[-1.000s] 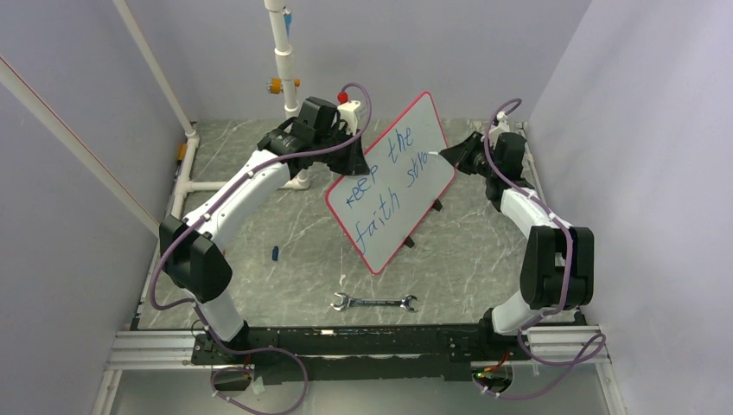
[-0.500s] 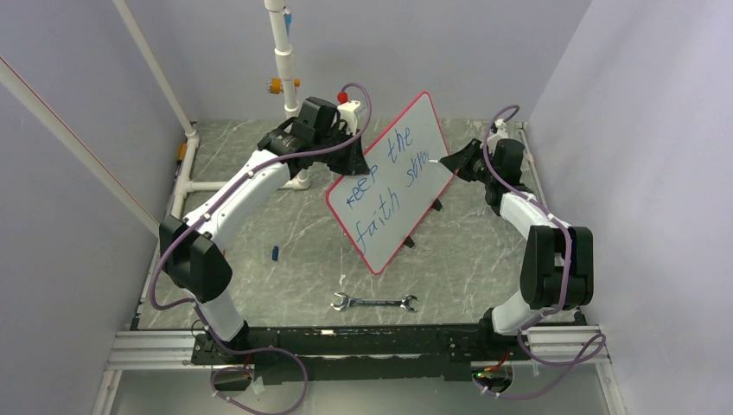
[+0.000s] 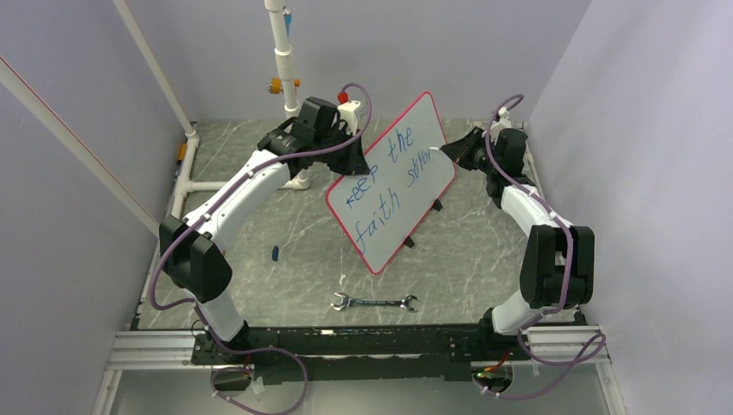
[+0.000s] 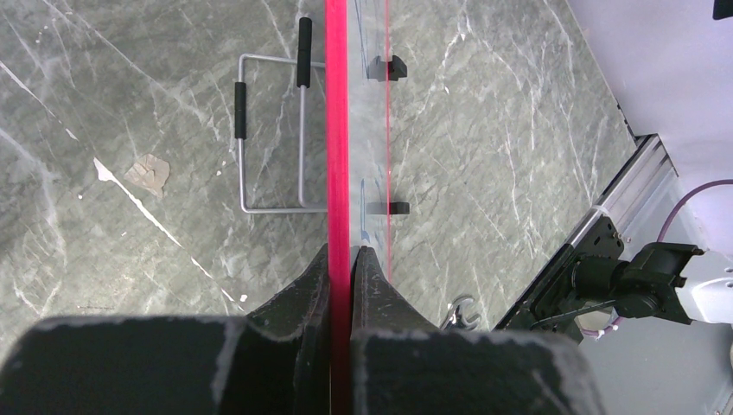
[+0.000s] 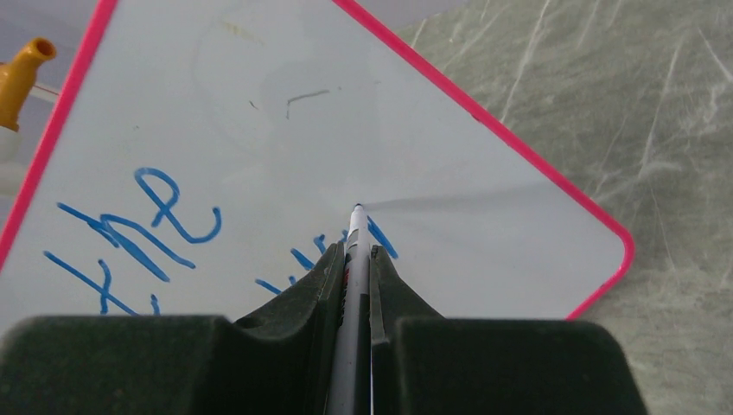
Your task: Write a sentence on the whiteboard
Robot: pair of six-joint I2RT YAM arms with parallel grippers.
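Note:
The whiteboard (image 3: 423,117) with its red-pink rim stands tilted on one corner in the middle of the table. On it, the sentence (image 3: 389,177) in blue handwriting reads "keep the faith stro", with one more stroke begun. My left gripper (image 3: 354,160) is shut on the board's left edge, its jaws pinching the red rim (image 4: 337,130). At the board's right side, my right gripper (image 5: 356,251) is shut on a grey marker (image 5: 353,242). The marker's tip rests on the white surface beside the last blue stroke (image 5: 380,238).
A silver wrench (image 3: 373,303) lies near the table's front edge, and a small blue cap (image 3: 275,253) lies left of the board. A wire stand (image 4: 272,130) lies behind the board. A white pipe (image 3: 283,52) rises at the back. Walls close in on both sides.
My right gripper dipped a little with the marker and has come back up at the end of the lower line. The left arm and the board have stayed still.

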